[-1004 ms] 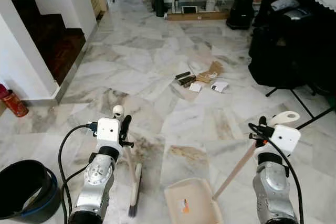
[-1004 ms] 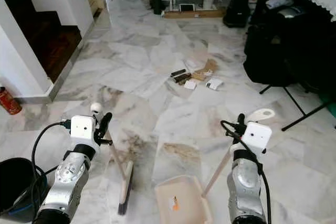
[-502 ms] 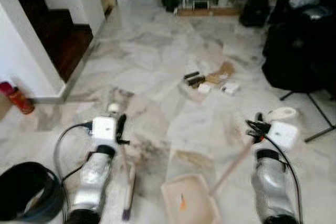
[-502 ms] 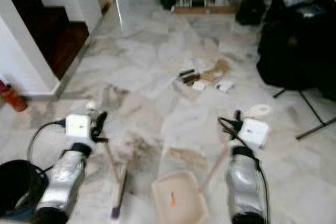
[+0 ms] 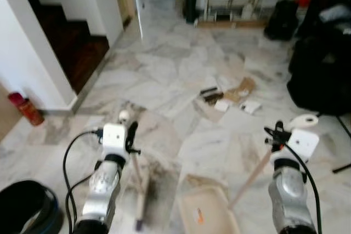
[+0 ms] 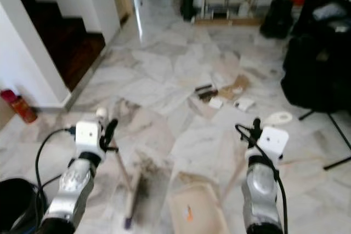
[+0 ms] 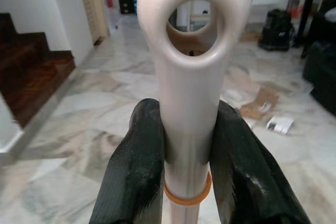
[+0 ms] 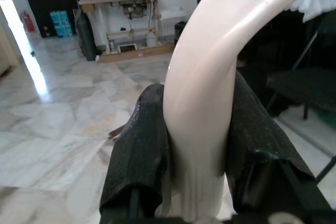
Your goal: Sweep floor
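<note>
Left eye view shows the litter pile (image 5: 227, 92) of cardboard and paper scraps lying ahead on the marble floor (image 5: 164, 75), a bit toward the right arm's side. The left gripper (image 7: 186, 150) squeezes the broom (image 5: 137, 182) by its handle, with the brush end down by the robot's feet. The right gripper (image 8: 197, 150) squeezes the dustpan (image 5: 205, 215) handle, and the pan sits flat nearby. Bare floor lies between. A black bin (image 5: 24, 212) waits left.
</note>
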You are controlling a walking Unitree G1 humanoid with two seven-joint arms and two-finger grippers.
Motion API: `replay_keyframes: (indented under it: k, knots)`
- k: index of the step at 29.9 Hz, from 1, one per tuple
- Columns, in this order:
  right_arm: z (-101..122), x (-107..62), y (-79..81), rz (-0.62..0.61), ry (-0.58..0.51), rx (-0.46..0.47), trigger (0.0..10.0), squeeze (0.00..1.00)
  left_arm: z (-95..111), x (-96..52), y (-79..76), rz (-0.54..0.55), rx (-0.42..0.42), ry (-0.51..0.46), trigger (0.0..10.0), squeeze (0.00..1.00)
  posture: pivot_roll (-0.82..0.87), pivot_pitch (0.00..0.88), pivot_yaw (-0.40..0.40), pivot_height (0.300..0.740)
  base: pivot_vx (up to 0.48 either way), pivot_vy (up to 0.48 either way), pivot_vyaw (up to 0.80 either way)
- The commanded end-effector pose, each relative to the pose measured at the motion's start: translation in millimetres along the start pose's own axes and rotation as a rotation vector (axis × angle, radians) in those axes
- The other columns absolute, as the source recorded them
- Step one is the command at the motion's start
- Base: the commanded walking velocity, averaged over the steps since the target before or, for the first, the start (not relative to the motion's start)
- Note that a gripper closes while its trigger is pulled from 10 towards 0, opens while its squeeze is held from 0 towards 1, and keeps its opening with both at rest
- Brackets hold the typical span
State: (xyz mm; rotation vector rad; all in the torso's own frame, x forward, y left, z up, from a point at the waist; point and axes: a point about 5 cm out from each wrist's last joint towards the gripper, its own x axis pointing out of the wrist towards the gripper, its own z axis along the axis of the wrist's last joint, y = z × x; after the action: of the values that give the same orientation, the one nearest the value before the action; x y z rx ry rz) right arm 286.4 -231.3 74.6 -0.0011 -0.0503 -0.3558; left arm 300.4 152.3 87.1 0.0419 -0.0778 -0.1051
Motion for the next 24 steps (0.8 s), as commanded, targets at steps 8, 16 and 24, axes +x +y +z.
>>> replay_keyframes:
  k: [8,16,24]
  knots:
    - [7.8,2.0,14.6,0.052,-0.045,0.002,10.0,0.0,8.7,1.6,9.9,0.017,0.032,-0.043,10.0,0.0,0.0,0.0,0.001,0.74,0.345,0.0,0.0]
    - [9.7,4.2,11.6,0.059,-0.054,-0.009,10.0,0.0,5.9,0.2,8.2,0.018,0.026,-0.037,10.0,0.0,-0.01,0.0,-0.004,0.74,0.343,0.0,0.0]
    - [12.5,7.1,15.3,0.054,-0.063,-0.006,10.0,0.0,5.4,0.8,9.6,0.017,0.025,-0.035,10.0,0.0,-0.03,0.0,0.012,0.74,0.344,0.0,0.0]
